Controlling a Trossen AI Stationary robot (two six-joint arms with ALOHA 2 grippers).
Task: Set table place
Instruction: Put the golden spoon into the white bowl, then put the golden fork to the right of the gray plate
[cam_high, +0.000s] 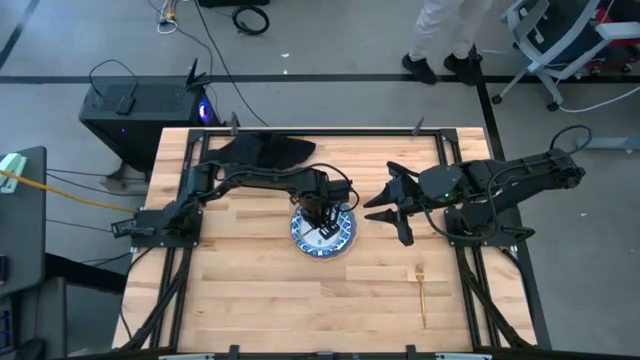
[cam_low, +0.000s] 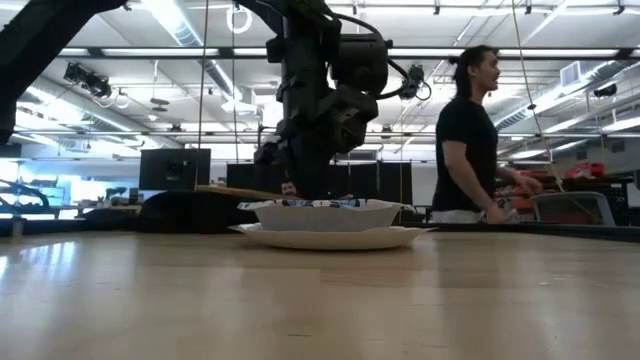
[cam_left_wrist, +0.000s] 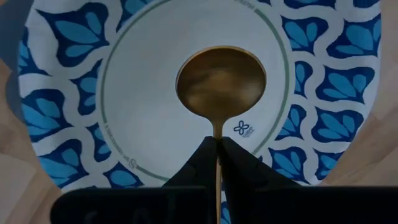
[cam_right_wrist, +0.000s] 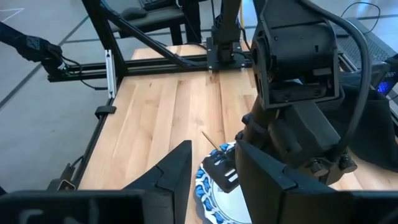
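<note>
Light-wood plank table fills centre frame; the blue-and-white patterned dish sits mid-table on a round plate. Left gripper, nearly closed, pinches the thin gold spoon by its stem over the dish. Spoon looks light, stiff, slippery: best held mid-handle.

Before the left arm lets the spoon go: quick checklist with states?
1. Left gripper shut on spoon handle: ok.
2. Spoon bowl over middle of patterned dish: ok.
3. Spoon touching the dish: cannot tell.
4. Dish sitting on plate: ok.
5. Right gripper open, beside the dish, clear of it: ok.
6. Fork on table, away from the plate, not yet placed: not ok.
</note>
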